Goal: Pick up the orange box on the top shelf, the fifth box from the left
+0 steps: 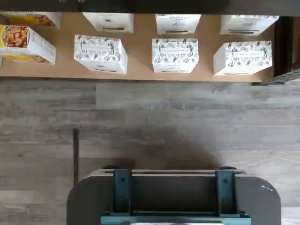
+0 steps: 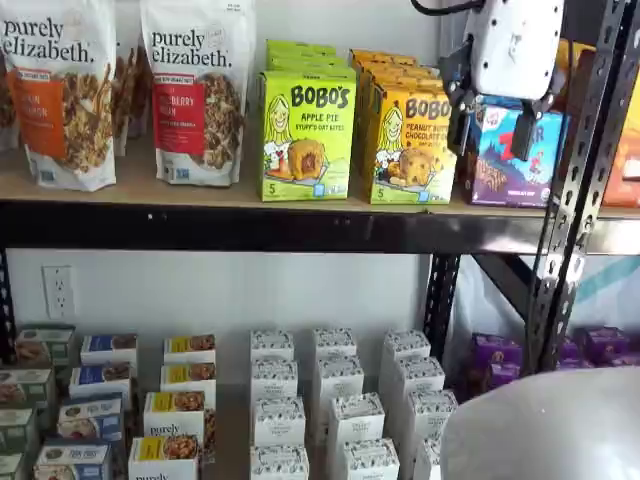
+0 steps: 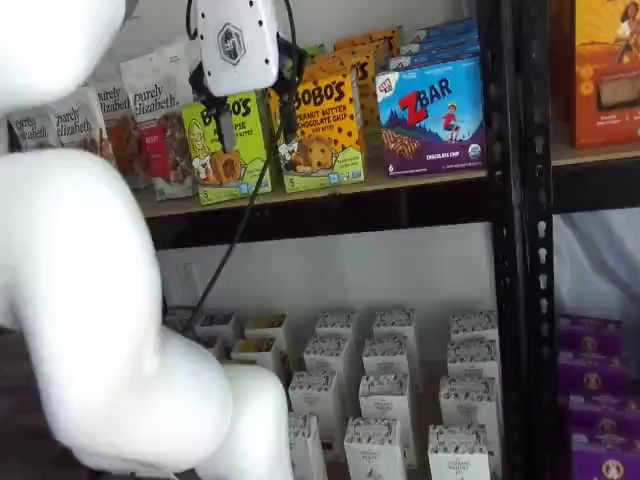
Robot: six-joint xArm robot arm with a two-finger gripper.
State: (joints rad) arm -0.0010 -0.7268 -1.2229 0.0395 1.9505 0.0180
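The orange box (image 2: 410, 145) (image 3: 322, 130) stands upright on the top shelf (image 2: 150, 188) (image 3: 300, 195), with more of the same kind lined up behind it. In both shelf views my gripper (image 2: 492, 130) (image 3: 257, 118) hangs in front of the shelf at box height, apart from the boxes. Its two black fingers (image 2: 526, 135) show a plain gap with nothing between them, so it is open. The wrist view shows only the lower level and the floor, not the orange box.
A lime-green Apple Pie box (image 2: 307, 135) stands left of the orange box and a blue ZBar box (image 2: 512, 165) (image 3: 432, 115) right of it. Granola bags (image 2: 60, 90) fill the left end. A perforated black upright (image 2: 580, 180) rises at the right. Small white boxes (image 1: 175, 55) (image 2: 335, 400) stand below.
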